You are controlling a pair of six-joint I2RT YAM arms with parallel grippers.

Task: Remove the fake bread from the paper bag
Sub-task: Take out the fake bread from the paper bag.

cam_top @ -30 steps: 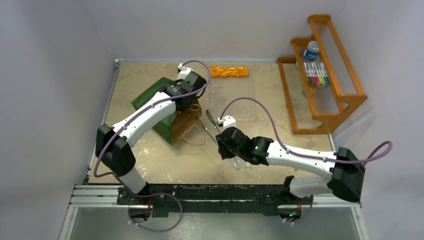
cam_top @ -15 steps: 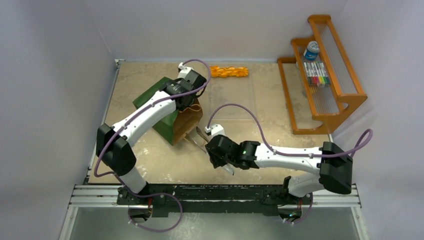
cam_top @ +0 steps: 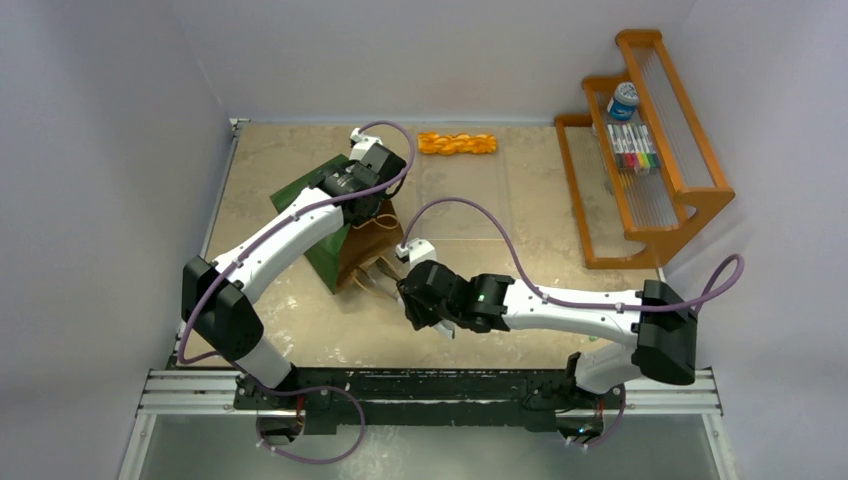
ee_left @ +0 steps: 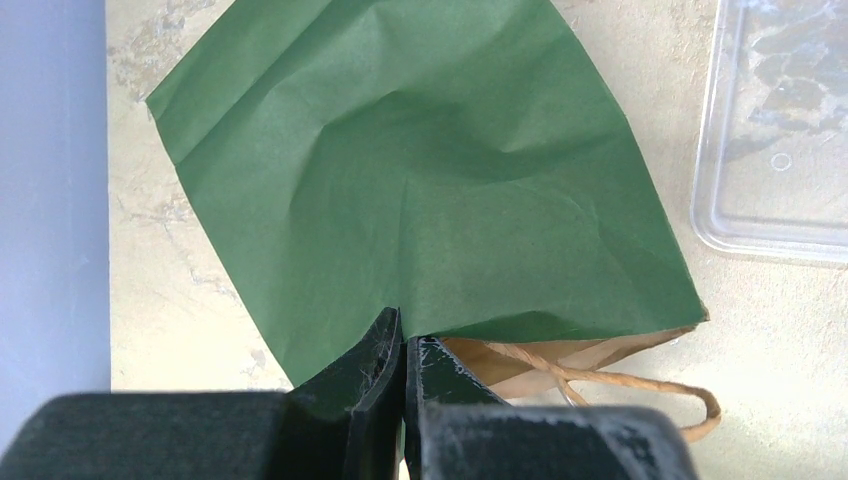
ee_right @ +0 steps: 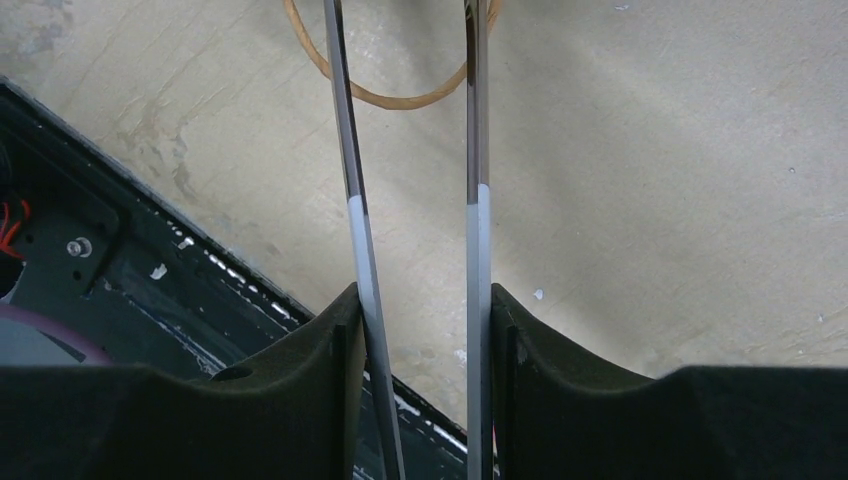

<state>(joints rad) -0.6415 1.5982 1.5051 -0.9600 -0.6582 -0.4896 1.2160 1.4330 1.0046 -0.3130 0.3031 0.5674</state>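
Observation:
The dark green paper bag (cam_top: 305, 200) lies on its side at the left middle, its brown mouth (cam_top: 367, 243) facing right. My left gripper (cam_top: 368, 208) is shut on the bag's upper mouth edge, as the left wrist view (ee_left: 403, 340) shows, with the green paper (ee_left: 420, 180) spread beyond it. My right gripper (cam_top: 418, 292) holds long metal tongs (ee_right: 478, 150), whose tips reach the bag mouth (cam_top: 385, 272). A braided orange bread stick (cam_top: 457, 143) lies on the table at the back. Any bread inside the bag is hidden.
A clear plastic tray (cam_top: 465, 205) lies right of the bag, also in the left wrist view (ee_left: 775, 130). A wooden rack (cam_top: 650, 140) with markers and a blue-lidded jar stands at the right. A cord handle (ee_right: 400, 98) loops on the table. The table's near edge (ee_right: 150, 220) is close.
My right arm has swung left and carried the tongs to the bag mouth. My left gripper has stayed nearly still with the bag edge, which holds the mouth raised.

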